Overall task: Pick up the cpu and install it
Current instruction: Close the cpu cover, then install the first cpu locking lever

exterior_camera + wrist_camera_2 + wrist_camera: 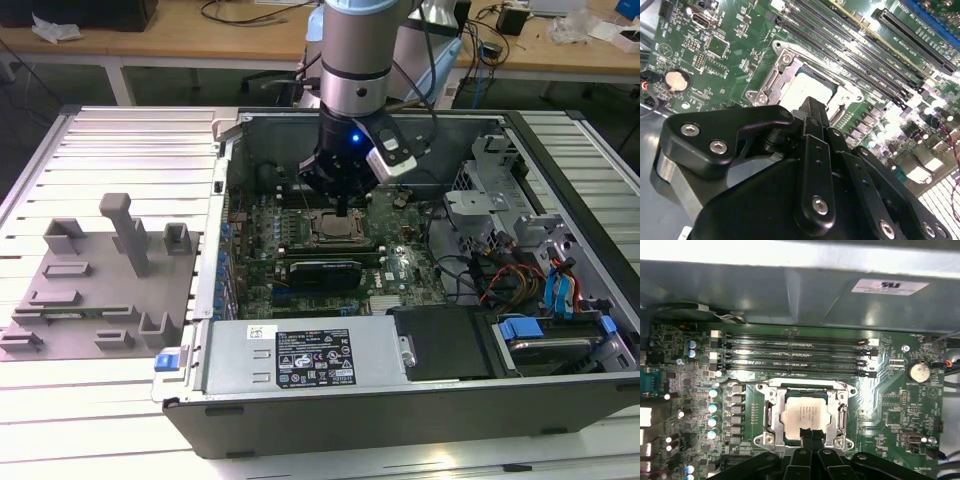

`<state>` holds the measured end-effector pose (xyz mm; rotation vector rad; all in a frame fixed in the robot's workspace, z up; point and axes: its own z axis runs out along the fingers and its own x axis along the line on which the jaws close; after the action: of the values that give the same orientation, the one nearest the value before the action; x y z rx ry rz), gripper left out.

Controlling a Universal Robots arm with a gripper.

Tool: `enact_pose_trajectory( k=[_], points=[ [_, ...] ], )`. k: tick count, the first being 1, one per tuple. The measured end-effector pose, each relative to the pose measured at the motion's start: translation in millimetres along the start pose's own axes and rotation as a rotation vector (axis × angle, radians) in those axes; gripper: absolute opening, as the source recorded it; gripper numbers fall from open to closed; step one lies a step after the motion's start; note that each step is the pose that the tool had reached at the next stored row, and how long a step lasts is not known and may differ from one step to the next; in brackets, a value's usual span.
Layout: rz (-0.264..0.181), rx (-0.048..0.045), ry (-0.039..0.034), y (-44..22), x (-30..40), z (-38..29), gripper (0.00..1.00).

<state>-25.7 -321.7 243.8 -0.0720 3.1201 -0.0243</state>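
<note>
The gripper [810,432] hovers over the socket frame, fingers closed together and holding nothing. The cpu [804,412] lies flat inside that frame, so placing looks done. Whether the frame is latched is unclear. Memory slots [795,352] run beyond the frame.

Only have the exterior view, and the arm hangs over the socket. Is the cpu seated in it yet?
Observer: Yes. In the first wrist view the cpu lies flat inside the socket frame, silvery top up.
Operator: End effector holding it?
Observer: No. In that same view the end effector is shut with nothing in it, and its tip is over one edge of the cpu. I cannot tell whether it touches.
</note>
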Motion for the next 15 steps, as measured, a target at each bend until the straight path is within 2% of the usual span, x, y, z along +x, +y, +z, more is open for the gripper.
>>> enact_pose_trajectory(
  k=[8,15],
  points=[
    [0.000,0.0001,0.0001,0.0,0.2,-1.9,0.11],
    [0.000,0.0001,0.0001,0.2,3.7,-2.0,0.11]
  ],
)
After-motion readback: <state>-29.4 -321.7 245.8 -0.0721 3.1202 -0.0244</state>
